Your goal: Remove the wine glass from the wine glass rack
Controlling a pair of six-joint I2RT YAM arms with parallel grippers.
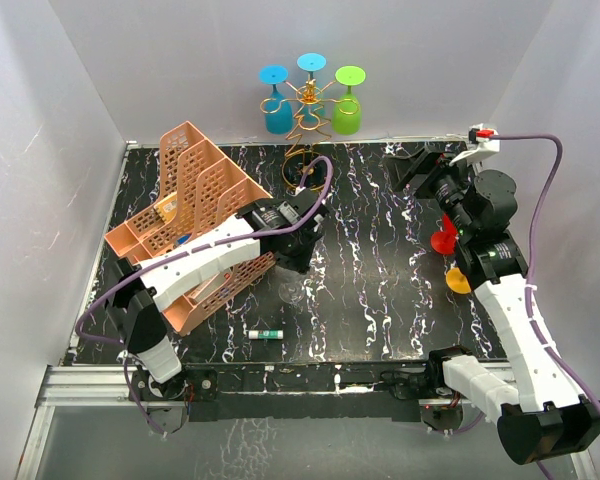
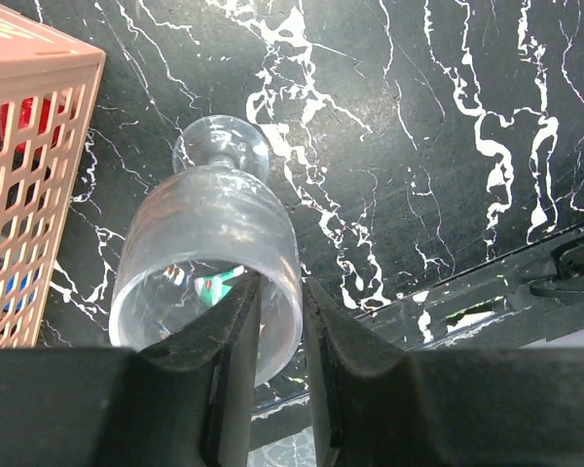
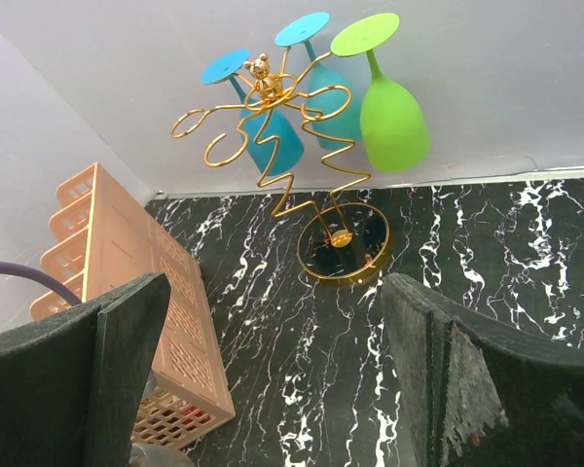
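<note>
The gold wire wine glass rack (image 1: 307, 120) stands at the back centre on its ring base (image 3: 343, 243). A blue glass (image 1: 276, 108), a cyan glass (image 3: 333, 102) and a green glass (image 1: 347, 112) hang upside down from it. My left gripper (image 1: 296, 262) is opening around the rim of a clear wine glass (image 2: 209, 233), one finger inside the bowl and one outside. The glass is low over the table, far in front of the rack; whether its foot touches I cannot tell. My right gripper (image 3: 273, 287) is open and empty, facing the rack from the right.
A pink mesh file organizer (image 1: 195, 200) lies on its side at the left, close to the clear glass (image 1: 291, 290). A small white and green tube (image 1: 265, 333) lies near the front edge. Red (image 1: 442, 240) and orange (image 1: 458, 282) items sit under the right arm.
</note>
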